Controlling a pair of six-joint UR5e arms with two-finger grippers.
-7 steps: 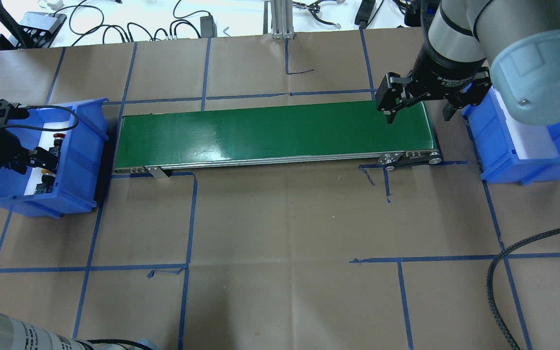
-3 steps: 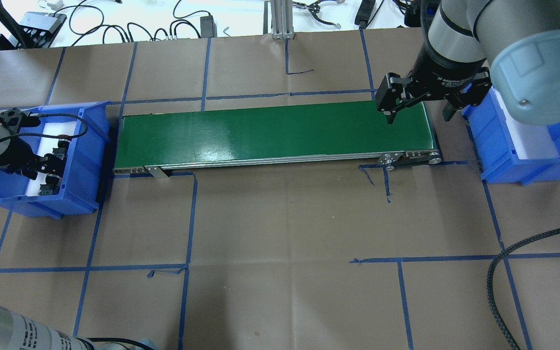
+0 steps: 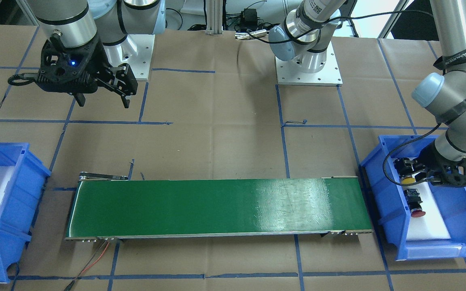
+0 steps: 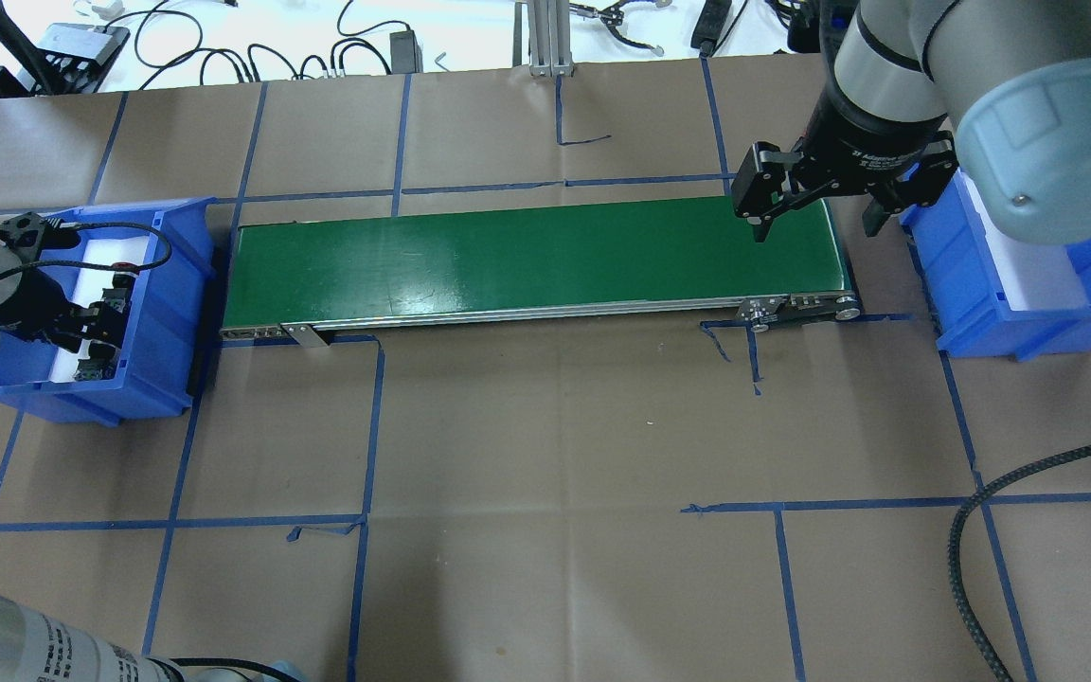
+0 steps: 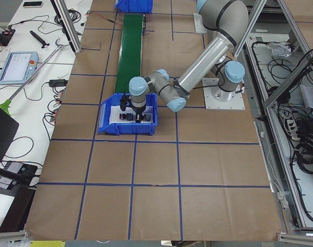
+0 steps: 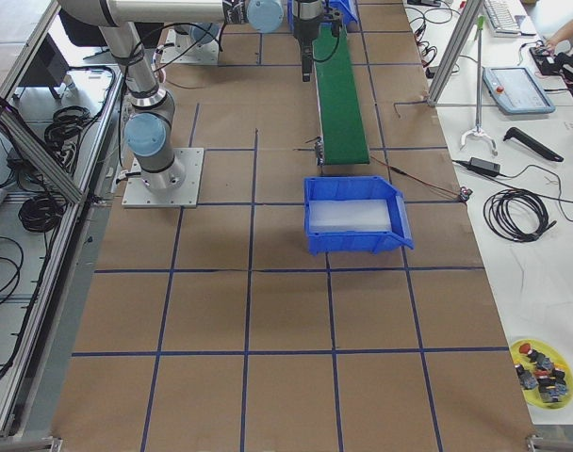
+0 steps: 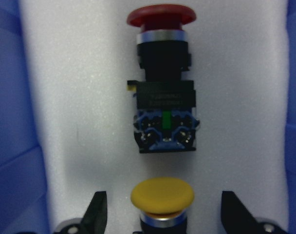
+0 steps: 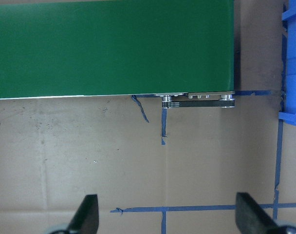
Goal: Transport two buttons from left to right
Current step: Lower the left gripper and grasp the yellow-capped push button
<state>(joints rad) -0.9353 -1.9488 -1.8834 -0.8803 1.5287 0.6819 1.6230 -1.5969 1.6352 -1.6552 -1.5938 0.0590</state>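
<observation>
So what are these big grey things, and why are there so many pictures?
They are a robot's left arm and right arm, each ending in a two-finger gripper. The pictures show one moment from several cameras: above, across the table, each table end, and each wrist. On the table lie a green conveyor belt and, at its ends, the blue left bin and right bin. The left gripper is open inside the left bin, its fingers either side of the yellow button; the red button lies just beyond. Nothing is held. The right gripper hangs open near the belt's other end.
</observation>
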